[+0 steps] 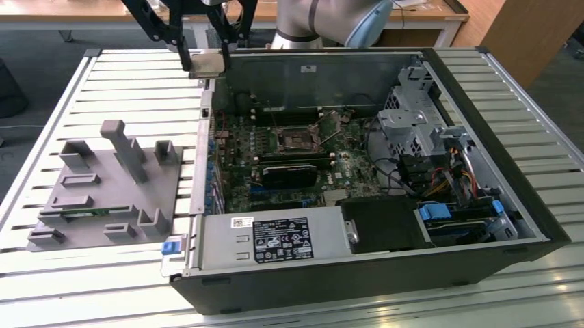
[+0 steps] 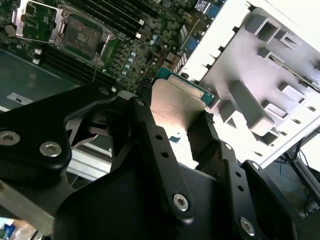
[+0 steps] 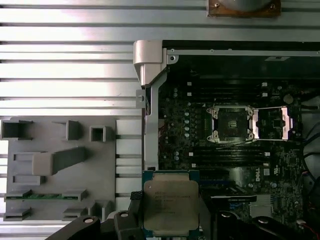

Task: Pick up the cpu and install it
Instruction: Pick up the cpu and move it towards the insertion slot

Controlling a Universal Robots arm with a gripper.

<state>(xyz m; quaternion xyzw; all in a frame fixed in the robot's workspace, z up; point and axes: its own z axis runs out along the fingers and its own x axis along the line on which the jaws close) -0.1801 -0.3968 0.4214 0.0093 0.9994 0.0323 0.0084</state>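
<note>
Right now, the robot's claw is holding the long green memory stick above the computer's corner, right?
No. The gripper holds the cpu, the shiny square chip, not the memory stick. The first wrist view shows it above the computer corner, while the memory stick lies in the grey tray.

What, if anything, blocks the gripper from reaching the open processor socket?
Probably nothing: the gripper, shut on the chip, hangs above the case's corner, and the socket lies uncovered with its lid swung open.
</note>
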